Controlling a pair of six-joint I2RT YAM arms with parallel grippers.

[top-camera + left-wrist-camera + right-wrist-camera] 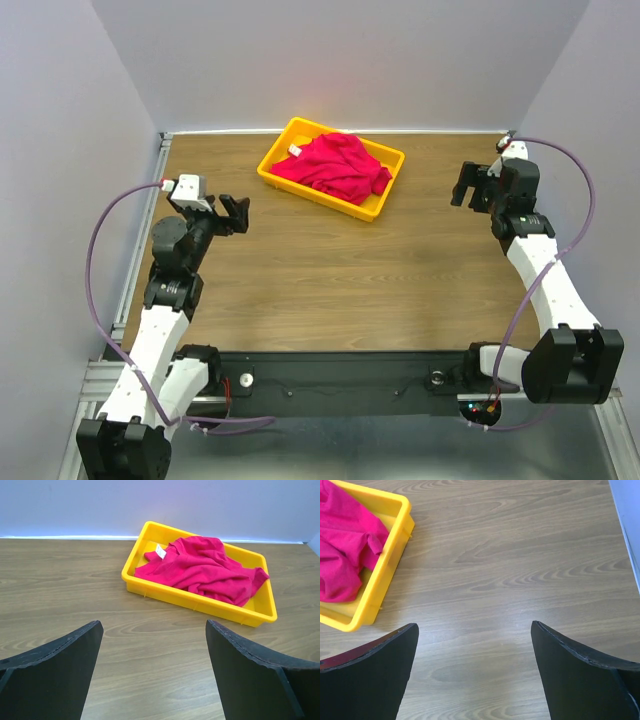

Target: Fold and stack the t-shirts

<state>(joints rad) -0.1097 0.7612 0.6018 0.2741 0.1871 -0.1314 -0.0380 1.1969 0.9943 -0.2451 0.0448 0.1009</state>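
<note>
Mostly bunched, t-shirt [205, 572] covers tray [200, 602] btm; layout unclear.

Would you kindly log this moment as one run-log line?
stage: not started | crimson-red cotton t-shirt: crumpled in yellow plastic tray | left hand: open, empty | right hand: open, empty

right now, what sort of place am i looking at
Probably a robot lab test cell: left arm and right arm bolted to a wooden table, plain walls on three sides, and a yellow tray holding a crumpled red t-shirt.
</note>
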